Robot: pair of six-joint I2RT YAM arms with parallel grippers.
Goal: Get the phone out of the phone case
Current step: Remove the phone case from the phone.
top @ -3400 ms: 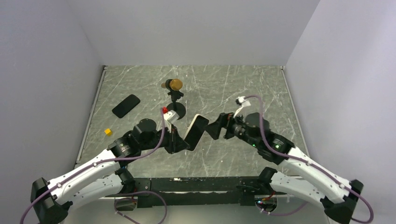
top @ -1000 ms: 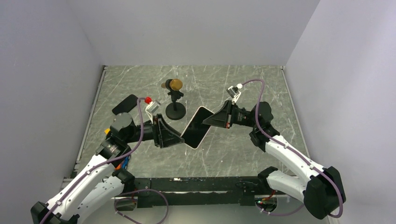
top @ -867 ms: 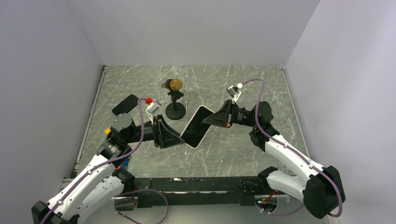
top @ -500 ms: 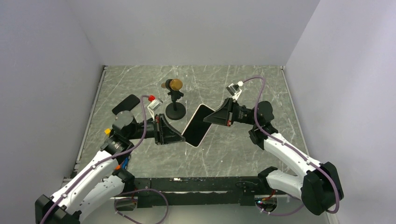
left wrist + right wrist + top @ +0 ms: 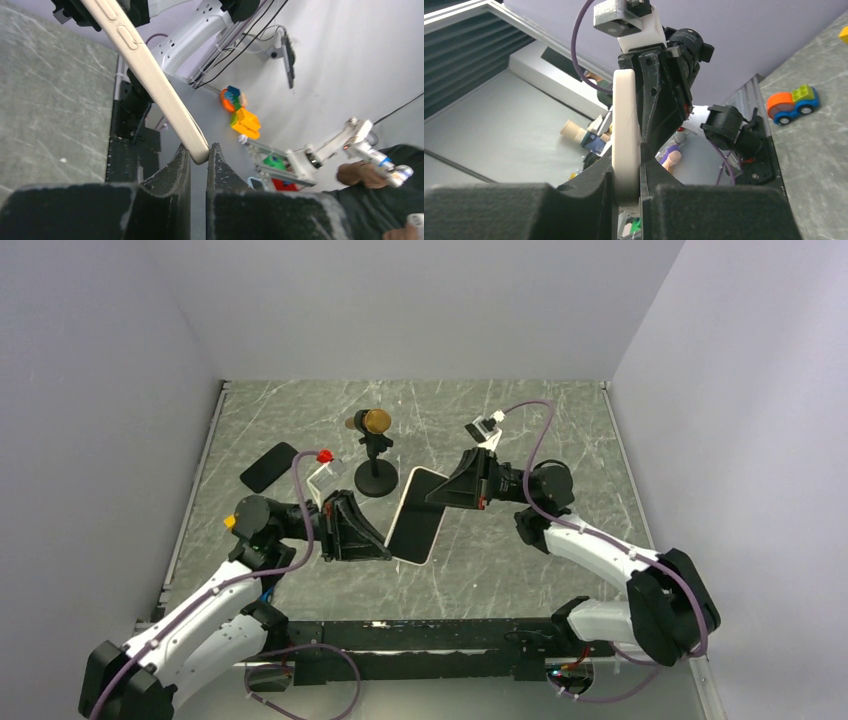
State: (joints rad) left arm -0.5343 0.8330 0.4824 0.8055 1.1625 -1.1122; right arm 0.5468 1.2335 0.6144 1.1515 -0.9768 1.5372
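A phone (image 5: 415,520) with its dark screen facing up sits inside a cream phone case (image 5: 431,539), whose pale rim frames the screen on all sides. The cased phone is held off the table (image 5: 520,570) near its middle, tilted, with one end pointing to the far side and the other toward the arm bases.

The left gripper (image 5: 388,553) is clenched on the near left corner of the case. In the left wrist view its two black fingers (image 5: 175,175) pinch that rounded corner (image 5: 199,156) between their tips, and the cream edge with its side buttons runs away up and to the left. The right gripper (image 5: 432,493) grasps the far right edge. In the right wrist view the cream edge (image 5: 626,130) stands upright between that gripper's closed fingers (image 5: 654,185).

A microphone (image 5: 375,423) with a gold head stands on a round black base just left of the far end of the phone, near it but apart. A second black phone (image 5: 269,467) lies flat near the table's left edge. A small yellow block (image 5: 230,523) sits close to that same edge, beside the left arm. A toy car (image 5: 792,103) in orange, blue and green shows in the right wrist view, on the table near its front edge.

Pale walls (image 5: 420,300) close in the table on the left, far and right sides. The widest open tabletop lies to the right of the phone and along the far side.
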